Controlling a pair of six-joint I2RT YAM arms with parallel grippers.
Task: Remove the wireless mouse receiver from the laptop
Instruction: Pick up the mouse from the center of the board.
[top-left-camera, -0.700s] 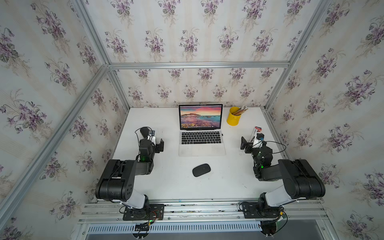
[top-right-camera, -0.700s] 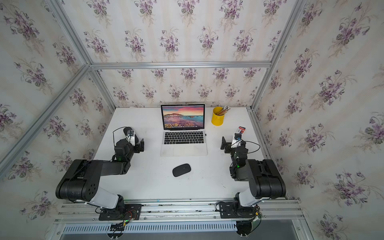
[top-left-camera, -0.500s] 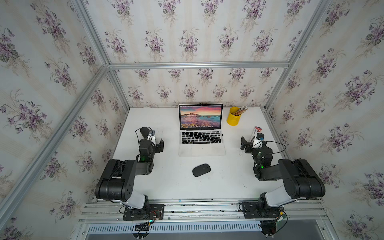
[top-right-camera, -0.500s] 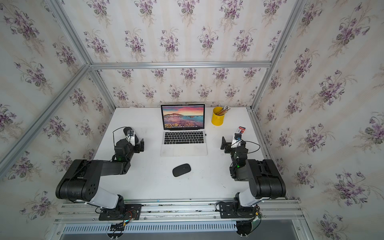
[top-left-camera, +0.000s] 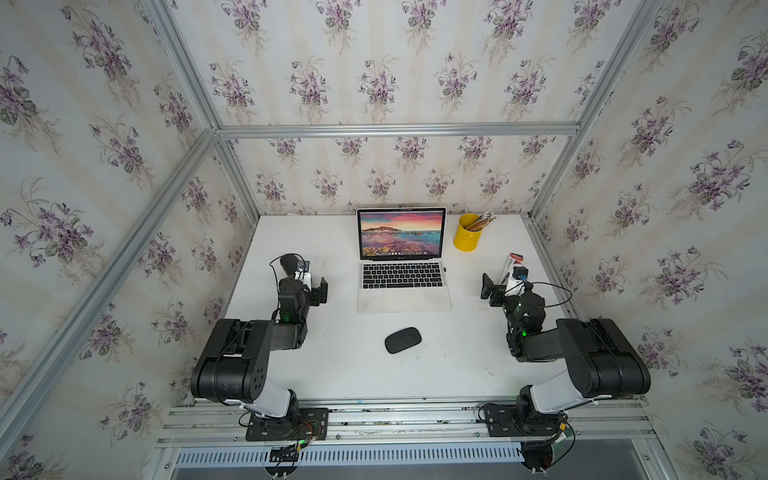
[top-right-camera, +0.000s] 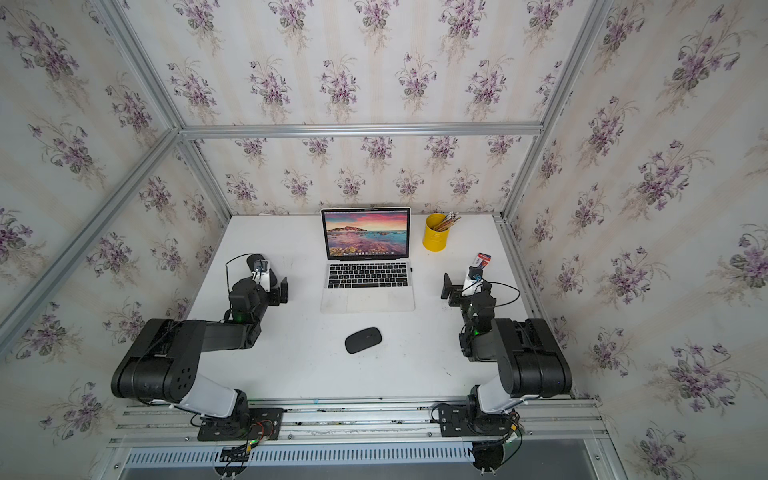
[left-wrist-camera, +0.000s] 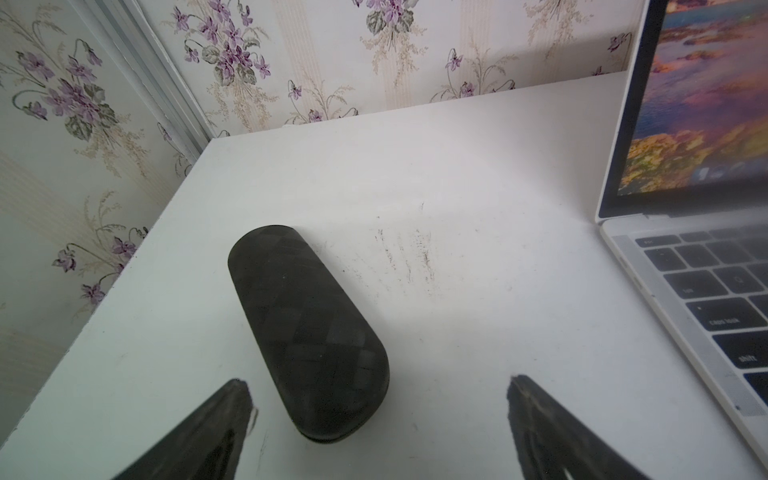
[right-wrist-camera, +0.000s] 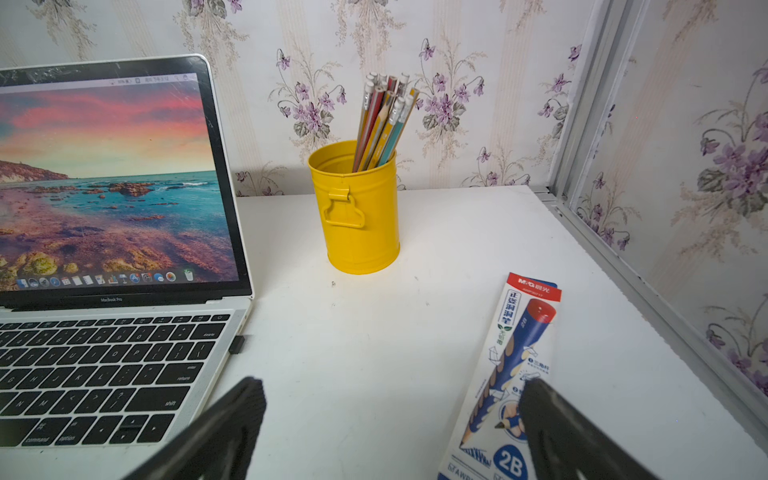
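Receiver (right-wrist-camera: 236, 345): tiny stub on 3 o'clock edge of laptop (right-wrist-camera: 116, 266).
Jaws: both wide, holding nothing.
Risk: right jaws may slip off small stub, or drag laptop.

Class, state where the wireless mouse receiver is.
Right wrist view: the wireless mouse receiver juts from the right edge of the laptop, near the yellow cup.
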